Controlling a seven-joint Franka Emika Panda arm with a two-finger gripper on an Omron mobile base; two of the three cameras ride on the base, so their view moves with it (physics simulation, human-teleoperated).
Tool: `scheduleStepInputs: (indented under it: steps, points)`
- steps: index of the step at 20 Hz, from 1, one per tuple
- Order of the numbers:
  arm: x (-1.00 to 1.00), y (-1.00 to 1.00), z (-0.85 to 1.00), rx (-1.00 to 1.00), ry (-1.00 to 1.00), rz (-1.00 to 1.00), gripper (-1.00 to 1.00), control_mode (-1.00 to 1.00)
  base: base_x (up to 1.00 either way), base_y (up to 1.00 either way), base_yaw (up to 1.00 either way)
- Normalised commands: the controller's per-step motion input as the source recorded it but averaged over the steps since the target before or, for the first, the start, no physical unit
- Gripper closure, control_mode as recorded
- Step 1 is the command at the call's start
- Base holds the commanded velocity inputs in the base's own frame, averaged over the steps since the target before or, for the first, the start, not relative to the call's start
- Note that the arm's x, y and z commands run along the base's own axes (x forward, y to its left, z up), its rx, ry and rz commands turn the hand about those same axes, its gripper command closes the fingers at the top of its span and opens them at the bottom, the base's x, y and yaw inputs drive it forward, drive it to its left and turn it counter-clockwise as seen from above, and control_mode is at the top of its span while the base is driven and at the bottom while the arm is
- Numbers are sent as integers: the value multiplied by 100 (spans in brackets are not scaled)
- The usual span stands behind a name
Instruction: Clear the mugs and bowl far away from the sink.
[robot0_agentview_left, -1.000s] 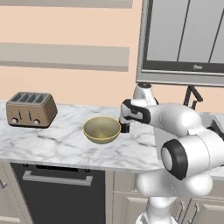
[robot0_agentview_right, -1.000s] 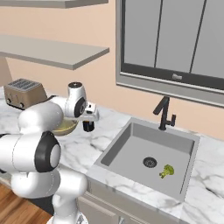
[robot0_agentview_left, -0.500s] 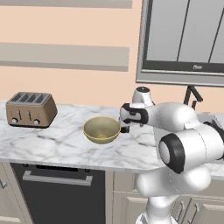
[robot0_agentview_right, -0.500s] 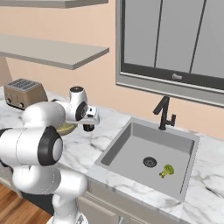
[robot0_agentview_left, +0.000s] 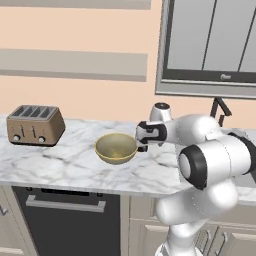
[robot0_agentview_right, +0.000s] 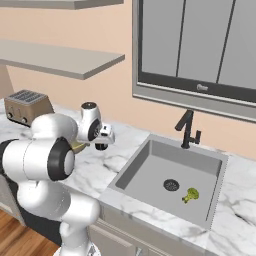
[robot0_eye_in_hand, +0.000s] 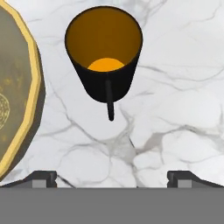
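Observation:
In the hand view a black mug (robot0_eye_in_hand: 104, 52) with an orange-yellow inside stands upright on the marble, its thin handle (robot0_eye_in_hand: 109, 103) pointing toward me. My gripper (robot0_eye_in_hand: 113, 179) hangs above it, open, with nothing between the fingertips (robot0_eye_in_hand: 41, 178). The wide tan-olive bowl (robot0_eye_in_hand: 15, 96) lies just left of the mug, apart from it. From the left base view the bowl (robot0_agentview_left: 116, 148) sits on the counter with my gripper (robot0_agentview_left: 142, 145) at its right rim. The right base view shows the gripper (robot0_agentview_right: 101, 145) left of the grey sink (robot0_agentview_right: 150, 155).
A toaster (robot0_agentview_left: 35, 125) stands at the counter's left end. A black faucet (robot0_agentview_right: 187, 130) rises behind the sink, and a small green thing (robot0_agentview_right: 190, 195) lies in the basin near the drain (robot0_agentview_right: 171, 185). A wall shelf (robot0_agentview_right: 60, 57) hangs above the counter.
The hand has sunk a little toward the counter beside the bowl, and the arm has folded slightly. The jaws stayed open; the bowl has not moved.

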Motion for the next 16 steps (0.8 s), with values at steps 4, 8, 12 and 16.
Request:
scheduleStepInputs:
  steps: [4, 8, 12, 16]
  points:
    - [26, 0, 0, 1, 0, 6, -100, -100, 0, 0, 0]
    - [22, 0, -5, 5, 0, 7, -100, -100, 0, 0, 0]
    - [10, 0, -9, 5, 0, 9, -100, -100, 0, 0, 0]
    - [8, 0, -15, 0, -3, 4, -100, -100, 0, 0, 0]
